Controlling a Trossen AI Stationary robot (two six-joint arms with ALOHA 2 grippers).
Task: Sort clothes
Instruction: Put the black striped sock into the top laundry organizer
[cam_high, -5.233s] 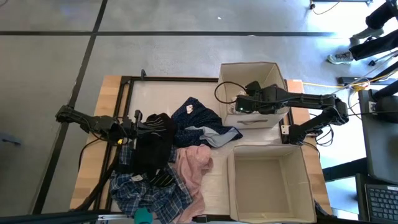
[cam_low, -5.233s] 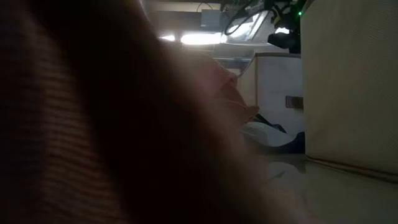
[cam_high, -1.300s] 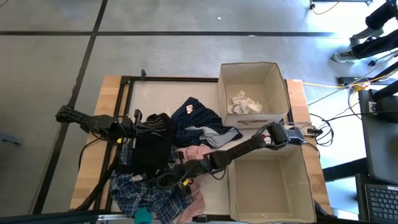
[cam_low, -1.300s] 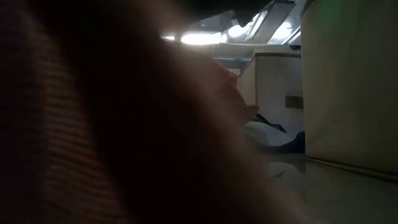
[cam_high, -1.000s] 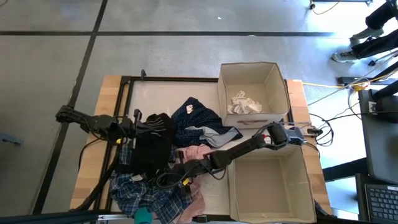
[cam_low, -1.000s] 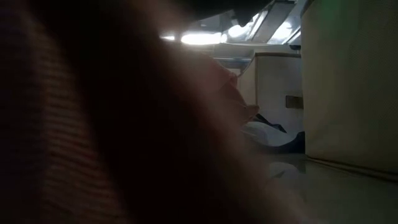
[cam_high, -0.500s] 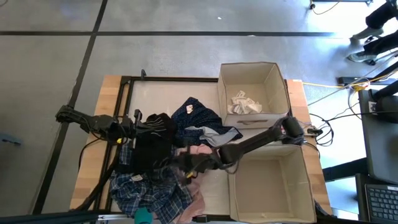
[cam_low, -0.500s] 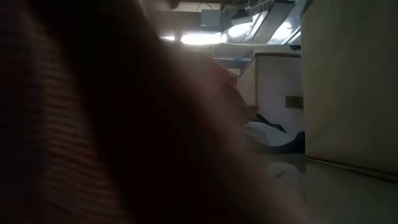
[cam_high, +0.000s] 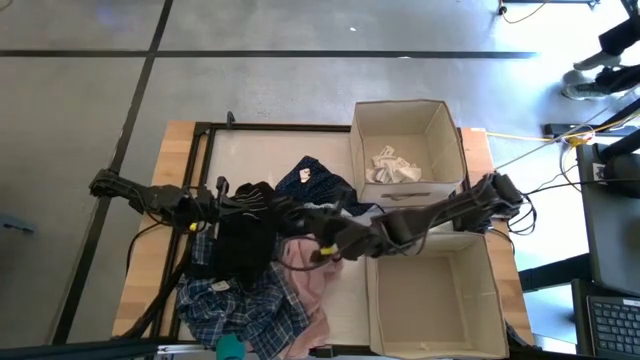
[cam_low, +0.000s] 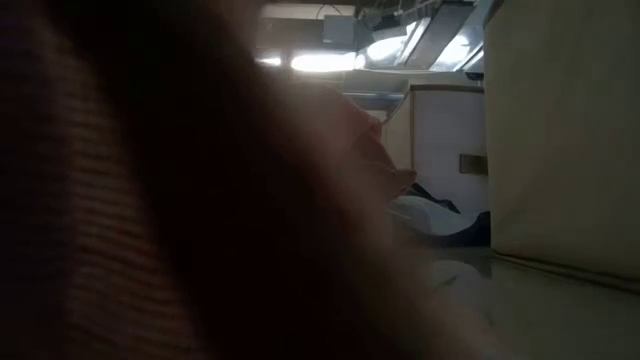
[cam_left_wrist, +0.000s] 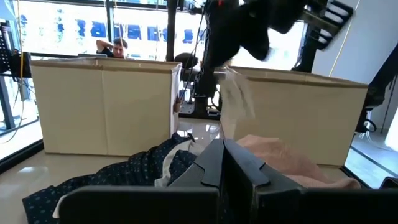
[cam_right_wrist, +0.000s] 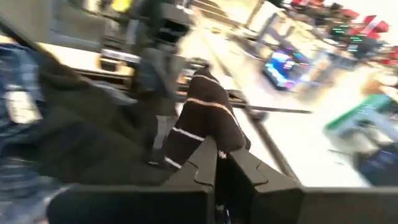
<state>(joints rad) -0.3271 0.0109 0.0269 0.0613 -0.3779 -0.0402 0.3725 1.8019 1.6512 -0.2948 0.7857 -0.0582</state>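
The right pincer (cam_high: 318, 247) is clenched on what seems a dark striped fabric garment (cam_right_wrist: 202, 118), lifted from the heap of soft clothes (cam_high: 270, 270) mid-surface for sorting. The left pincer (cam_high: 222, 205) waits clenched at the left edge, while a cream-white garment (cam_high: 393, 165) already lies in the far beige cardboard box (cam_high: 405, 110).

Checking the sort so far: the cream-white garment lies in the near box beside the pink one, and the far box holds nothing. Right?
Not quite. The high view shows the cream-white garment in the far box; it is the near box, beside the pink garment, that holds nothing.

1 overhead view straight down; 1 tabletop view smothered by cloth; 2 wrist views across the shared clothes pile (cam_high: 270, 260).
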